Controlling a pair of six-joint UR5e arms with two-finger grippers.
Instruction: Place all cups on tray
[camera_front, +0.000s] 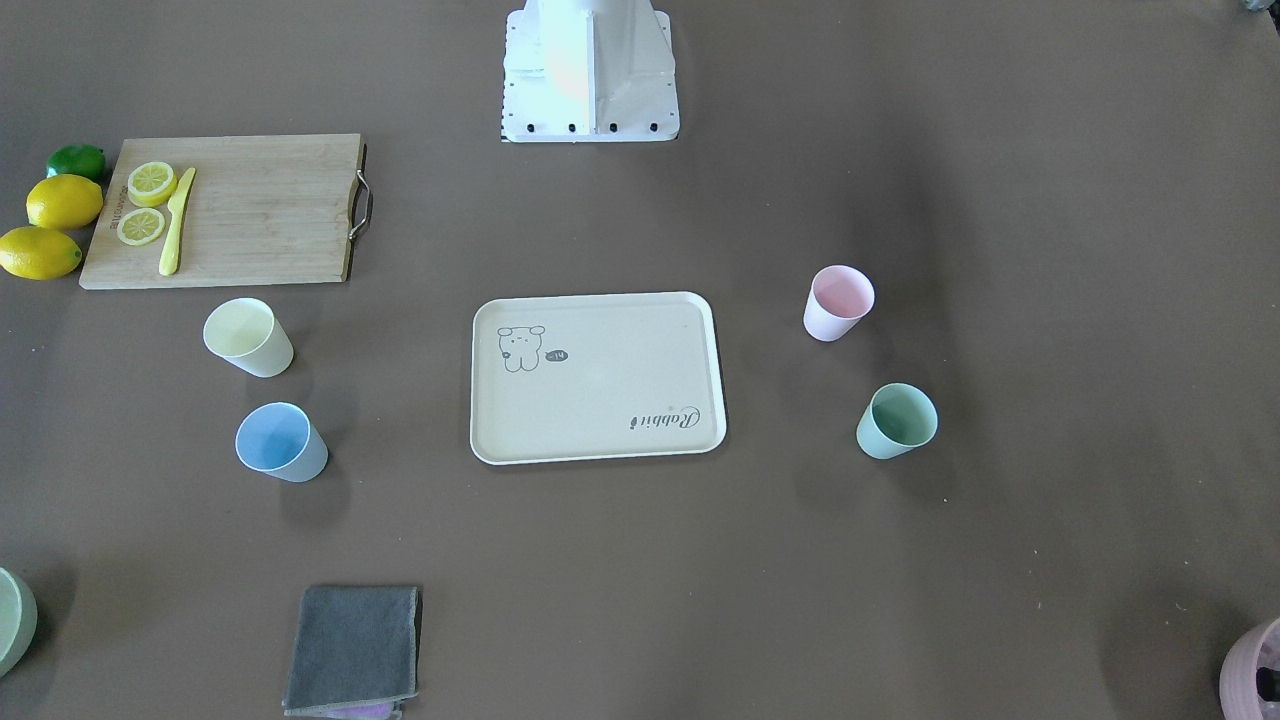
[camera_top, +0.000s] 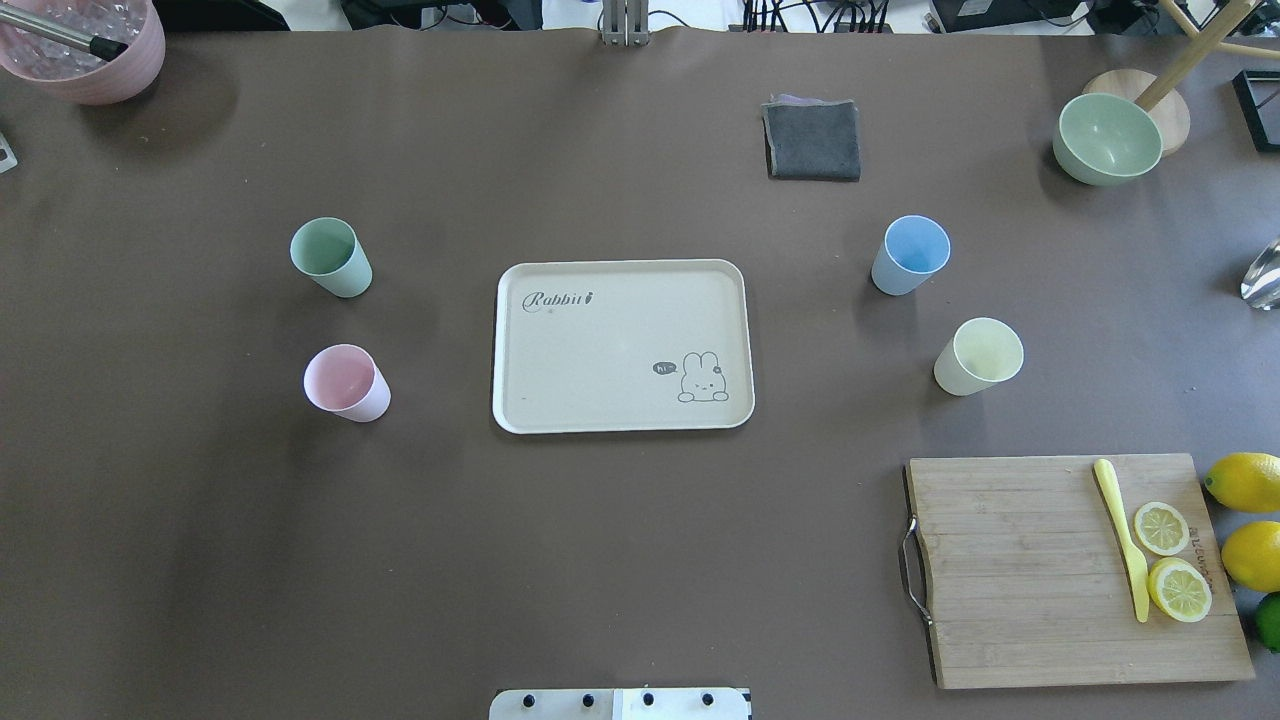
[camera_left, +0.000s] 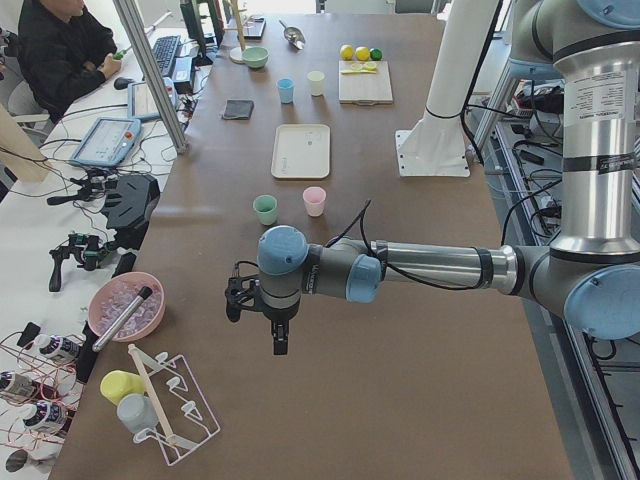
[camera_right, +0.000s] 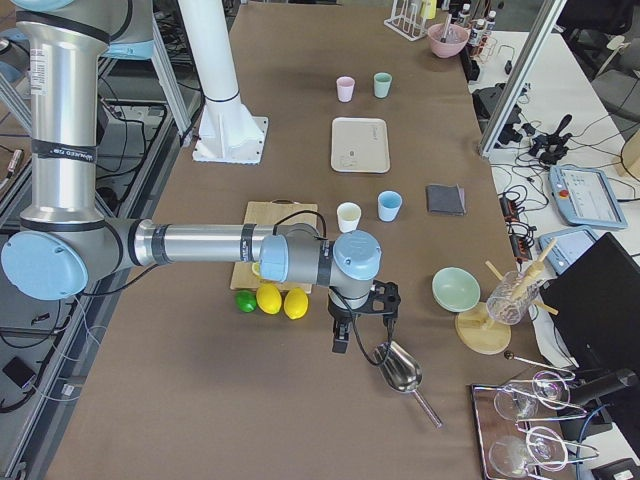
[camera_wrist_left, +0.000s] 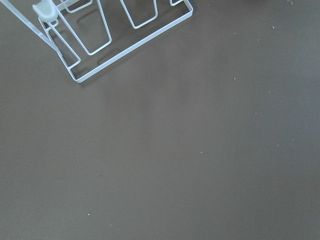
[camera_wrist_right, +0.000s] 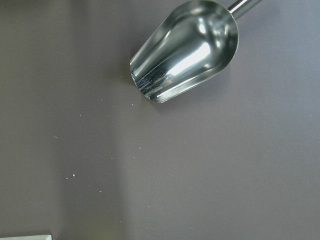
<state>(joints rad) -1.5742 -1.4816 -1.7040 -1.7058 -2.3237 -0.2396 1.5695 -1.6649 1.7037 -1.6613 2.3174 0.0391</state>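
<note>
pastel plastic cups (camera_top: 346, 382) flank the cream rectangular tray (camera_top: 620, 300), two per arm i guess; left gripper (camera_left: 279, 343), right gripper (camera_right: 340, 343): can't tell if open.

cutting green bowl (camera_front: 12, 620) at front view's left edge | clipping mauve pot (camera_front: 1255, 672) at its lower-right corner | losing scoop (camera_wrist_right: 185, 50) handle past wrist view's top | leaving left gripper and right gripper (camera_right: 340, 343) fingers outside front view

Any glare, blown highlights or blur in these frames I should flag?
Right wrist view: strong glare inside the metal scoop. Front-facing view: the robot base is washed out white, with soft shadows beside the cups. Overhead view: even light, with the print on the tray sharp and readable. No view looks blurred.
</note>
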